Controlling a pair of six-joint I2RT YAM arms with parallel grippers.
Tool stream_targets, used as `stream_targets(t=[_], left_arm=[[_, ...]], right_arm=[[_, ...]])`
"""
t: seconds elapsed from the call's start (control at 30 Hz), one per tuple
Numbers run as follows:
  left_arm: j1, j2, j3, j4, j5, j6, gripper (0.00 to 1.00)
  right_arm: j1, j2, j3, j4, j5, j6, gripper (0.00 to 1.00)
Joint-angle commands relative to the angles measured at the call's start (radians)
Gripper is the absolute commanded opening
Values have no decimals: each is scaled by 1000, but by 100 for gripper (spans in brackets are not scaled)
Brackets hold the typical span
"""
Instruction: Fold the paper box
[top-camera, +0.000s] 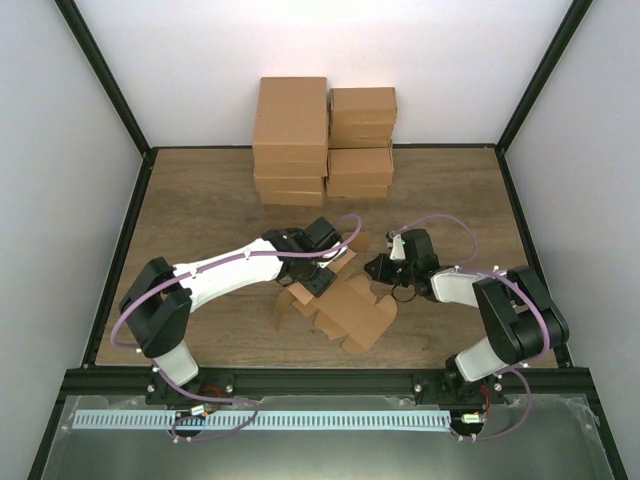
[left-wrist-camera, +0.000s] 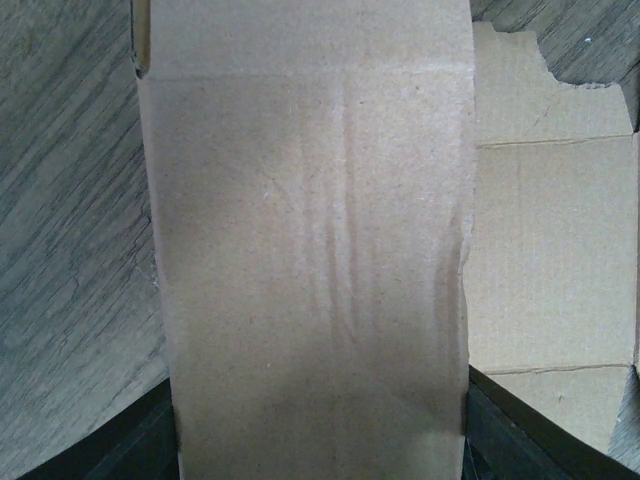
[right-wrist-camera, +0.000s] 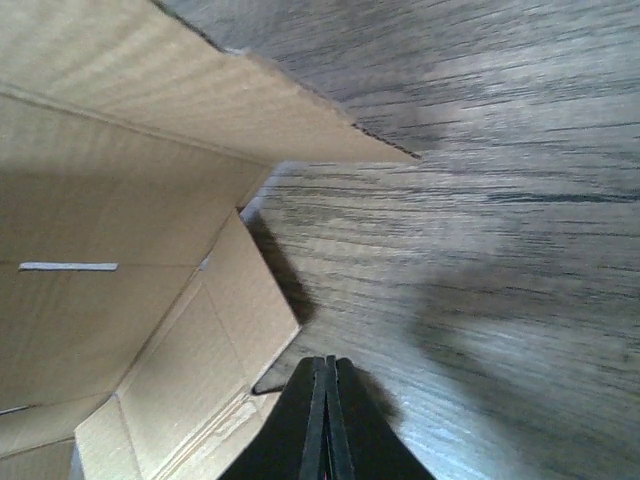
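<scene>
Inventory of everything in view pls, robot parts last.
paper box: 1, brown cardboard, unfolded, table centre
box stacks: 2, brown, back of table, left stack beside right stack; boxes per stack unclear
table: 1, brown wood grain, under everything
left arm, right arm: 2, white and black, bases at near edge
left pincer: 1, black, open, box panel across it
right pincer: 1, black, shut, empty, at box's right side
</scene>
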Motion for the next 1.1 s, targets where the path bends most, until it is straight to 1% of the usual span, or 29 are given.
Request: stream_targets(t=[0.0, 0.07, 0.43, 0.6, 0.9, 1.07], left_arm=[[-8, 4, 1, 12, 1, 1, 64], [-8, 4, 0, 15, 5, -2, 64], [-7, -37, -4, 27, -2, -7, 63], [-8, -56, -12, 37, -4, -7, 63], [-7, -76, -18, 47, -1, -9, 63], [-7, -82, -26, 54, 2, -9, 63]], right_arm=[[7, 31, 12, 35, 66, -7, 1], [6, 50, 18, 37, 83, -8, 1], [11, 102, 49, 51, 64, -15, 1], [15, 131, 77, 54, 36, -33, 1], [35, 158, 80, 107, -26, -42, 1], [40, 167, 89, 132, -86, -62, 1]])
